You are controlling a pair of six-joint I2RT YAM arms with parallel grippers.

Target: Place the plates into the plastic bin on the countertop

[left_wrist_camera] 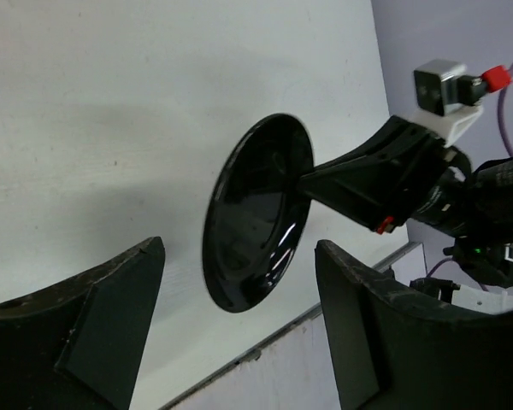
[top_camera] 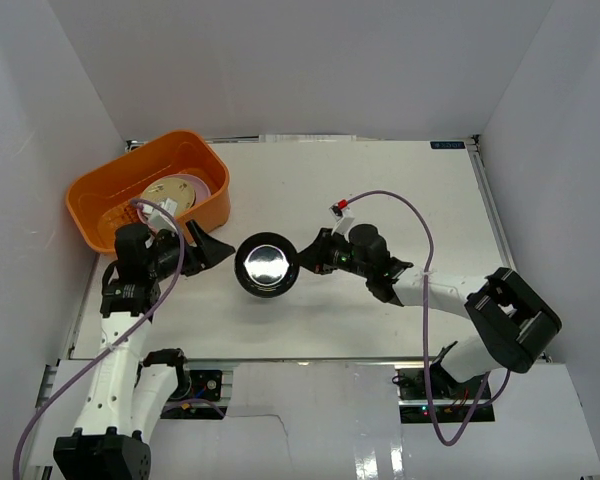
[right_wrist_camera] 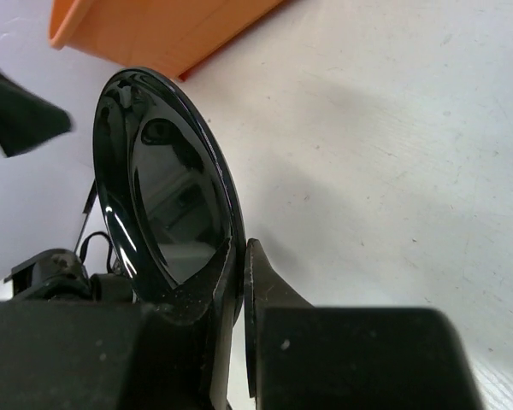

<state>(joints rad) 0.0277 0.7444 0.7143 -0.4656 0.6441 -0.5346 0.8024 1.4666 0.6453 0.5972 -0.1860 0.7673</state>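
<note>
So the right arm's (top_camera: 435,290) jaws are clamped shut on the rim of a glossy black plate (top_camera: 267,265), one finger on each face of it, which the right wrist cam shows really clearly. The plate sits about mid-worktop (top_camera: 380,190), between the two arms, and honestly I can't tell if it's resting on the surface or lifted off it. The left arm's (top_camera: 130,290) jaws are spread wide and pointed straight at the plate from the other side. They're just beside its rim, and from above there's a sliver of gap, so they're not gripping anything. The orange plastic bin (top_camera: 88,200) is at the far left corner of the worktop, right behind the left arm, with a cream plate (top_camera: 166,194) inside lying on top of a pink one (top_camera: 198,186). The black plate is outside the bin, near its right end.
</note>
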